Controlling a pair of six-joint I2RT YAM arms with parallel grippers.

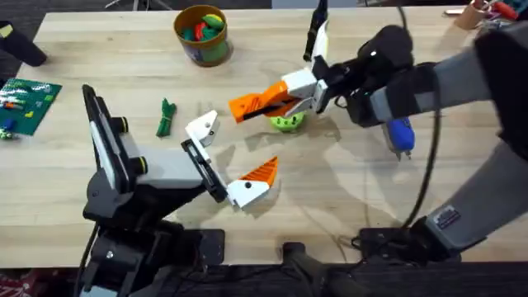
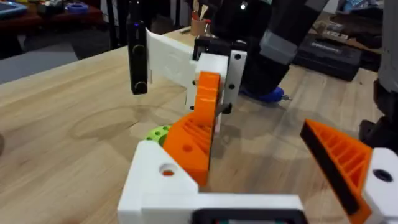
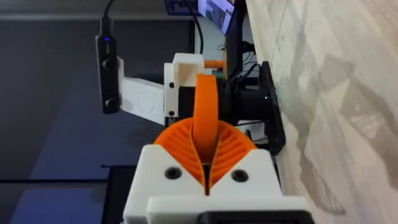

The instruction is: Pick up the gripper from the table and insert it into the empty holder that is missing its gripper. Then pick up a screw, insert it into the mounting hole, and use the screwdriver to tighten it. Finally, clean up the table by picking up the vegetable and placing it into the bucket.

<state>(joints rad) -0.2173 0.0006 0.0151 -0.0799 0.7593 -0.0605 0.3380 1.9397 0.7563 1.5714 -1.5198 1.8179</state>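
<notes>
Nearest the bases, we see the left gripper (image 1: 224,157) low at centre, spread wide: one side bears a ribbed orange pad (image 1: 262,171), the other is the bare white holder (image 1: 202,128) with its dark hole. Just beyond, toward one o'clock, the right gripper (image 1: 299,92) is clamped on the gripper (image 1: 257,102) (the long orange wedge), whose tip lies just beside the holder; whether they touch we cannot tell. A light-green disc (image 1: 286,123) sits under the wedge. At three o'clock the screwdriver (image 1: 400,135) shows beneath the right arm. At ten o'clock lies the vegetable (image 1: 166,117); at twelve, farthest, the bucket (image 1: 201,35).
</notes>
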